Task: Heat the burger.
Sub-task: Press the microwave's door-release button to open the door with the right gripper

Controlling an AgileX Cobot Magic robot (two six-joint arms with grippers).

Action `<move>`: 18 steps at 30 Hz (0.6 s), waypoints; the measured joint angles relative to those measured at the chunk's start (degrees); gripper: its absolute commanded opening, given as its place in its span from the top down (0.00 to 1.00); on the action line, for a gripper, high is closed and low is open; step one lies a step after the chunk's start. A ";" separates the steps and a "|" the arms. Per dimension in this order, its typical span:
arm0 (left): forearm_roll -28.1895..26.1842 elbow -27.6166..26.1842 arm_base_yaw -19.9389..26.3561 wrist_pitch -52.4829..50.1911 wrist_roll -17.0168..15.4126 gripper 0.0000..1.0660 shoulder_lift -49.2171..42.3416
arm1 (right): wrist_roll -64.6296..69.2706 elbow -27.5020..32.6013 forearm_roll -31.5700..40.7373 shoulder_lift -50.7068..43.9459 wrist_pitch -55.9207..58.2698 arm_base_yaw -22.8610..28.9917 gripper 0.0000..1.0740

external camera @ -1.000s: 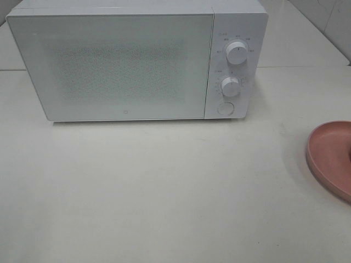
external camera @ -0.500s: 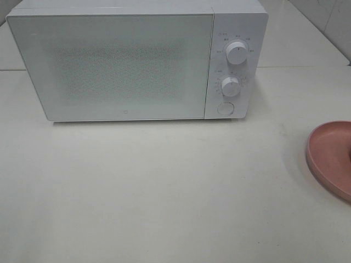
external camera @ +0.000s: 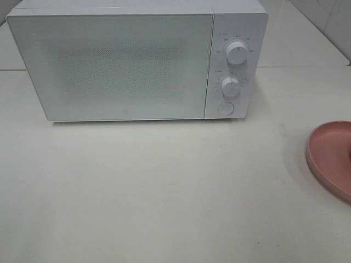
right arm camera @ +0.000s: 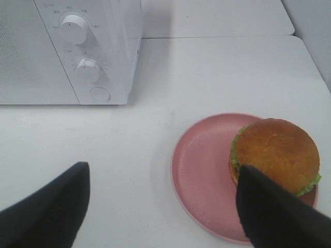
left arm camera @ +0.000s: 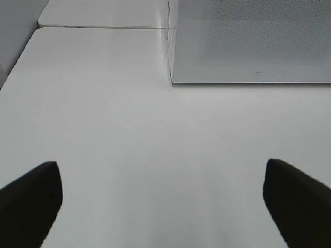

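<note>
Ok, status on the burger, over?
Left hand open, right hand open, both empty. Burger on plate, plate right of microwave. Its door shut.

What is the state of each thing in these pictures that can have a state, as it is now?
microwave door: shut.
pink plate: carries the burger near one rim.
burger: whole, bun on top, not gripped.
left claw: open, holds nothing.
right claw: open, holds nothing.
</note>
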 measured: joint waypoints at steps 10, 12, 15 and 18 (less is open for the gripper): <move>0.00 0.00 0.00 0.00 0.00 0.08 0.00 | 0.00 0.00 0.00 8.31 -7.91 0.00 0.30; 0.00 0.00 0.00 0.00 0.00 0.08 0.00 | 0.00 0.00 0.00 10.14 -9.68 0.00 0.30; 0.00 0.00 0.00 0.00 0.00 0.08 0.00 | 0.00 0.00 0.00 13.01 -13.24 0.00 0.30; 0.00 0.00 0.00 0.00 0.00 0.08 0.00 | 0.00 0.00 0.00 16.04 -16.96 0.00 0.30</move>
